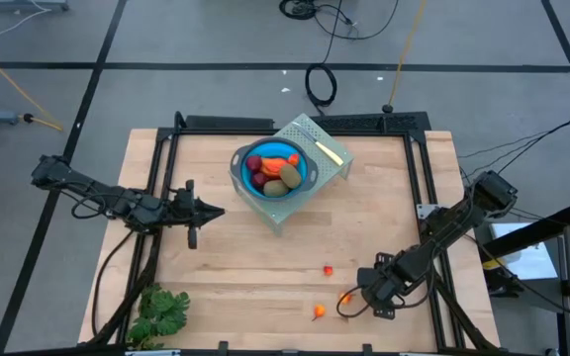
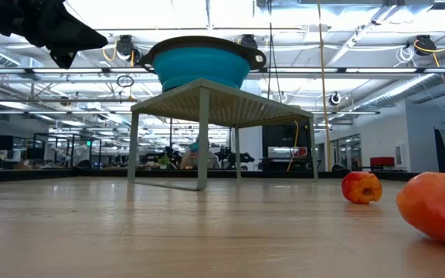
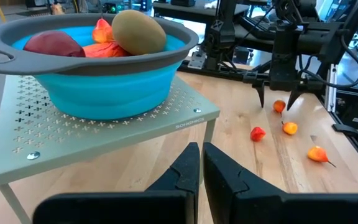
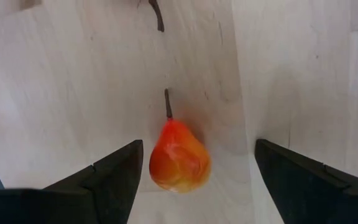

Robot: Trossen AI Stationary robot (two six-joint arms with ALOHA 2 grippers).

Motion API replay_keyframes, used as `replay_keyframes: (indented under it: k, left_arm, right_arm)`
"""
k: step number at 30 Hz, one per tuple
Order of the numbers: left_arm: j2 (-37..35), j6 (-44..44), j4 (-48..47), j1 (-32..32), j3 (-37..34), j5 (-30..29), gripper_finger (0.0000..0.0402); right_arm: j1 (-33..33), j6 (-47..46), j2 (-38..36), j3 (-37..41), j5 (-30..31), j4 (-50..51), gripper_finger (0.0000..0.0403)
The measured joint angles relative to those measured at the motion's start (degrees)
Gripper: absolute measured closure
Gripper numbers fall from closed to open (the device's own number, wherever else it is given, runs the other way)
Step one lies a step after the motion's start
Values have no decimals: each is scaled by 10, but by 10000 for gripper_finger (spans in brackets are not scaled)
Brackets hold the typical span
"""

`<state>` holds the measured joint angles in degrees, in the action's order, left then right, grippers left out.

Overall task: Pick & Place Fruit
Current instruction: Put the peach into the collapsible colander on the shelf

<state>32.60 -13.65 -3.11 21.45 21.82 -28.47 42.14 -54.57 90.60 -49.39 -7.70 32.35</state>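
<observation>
Fingers of our right gripper (image 4: 191, 180) stand wide apart on either side of a tiny orange-red pear-shaped fruit (image 4: 179, 155) with a thin dark stem, lying on the wooden table (image 1: 236, 277) and not gripped. Just beyond it lie three more tiny orange-red pieces (image 1: 328, 270) (image 1: 319, 312). Farther off, our left gripper (image 1: 211, 211) hangs clenched and empty beside the blue bowl (image 1: 240, 170), where dark-red, olive-brown and red-orange fruit (image 1: 277, 170) is heaped.

From my remote station: grey tiled floor (image 1: 216, 40) strewn with cables (image 1: 322, 83), ceiling strip lights (image 2: 207, 15) blazing over distant workstations.
</observation>
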Motion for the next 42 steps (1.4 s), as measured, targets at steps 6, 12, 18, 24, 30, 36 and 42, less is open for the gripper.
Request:
replay_keyframes:
  k: [6,12,18,24,30,36,42]
  left_arm:
    - [0,0,0,0,0,0,382]
    - [0,0,-1,0,0,0,382]
    - [0,0,-1,0,0,0,382]
    - [0,4,-1,0,0,0,382]
    - [0,5,-1,0,0,0,382]
    - [0,5,-1,0,0,0,382]
    - [0,4,-1,0,0,0,382]
  right_arm:
    - [11,0,-2,0,0,5,99]
    - [12,-1,-2,1,-1,7,108]
    - [12,-1,-1,2,-2,9,148]
    - [12,-2,-1,2,-2,13,195]
    - [12,-3,-1,2,-4,14,233]
    - [12,-3,-1,2,-13,12,249]
    - [13,-23,-2,3,-14,6,237]
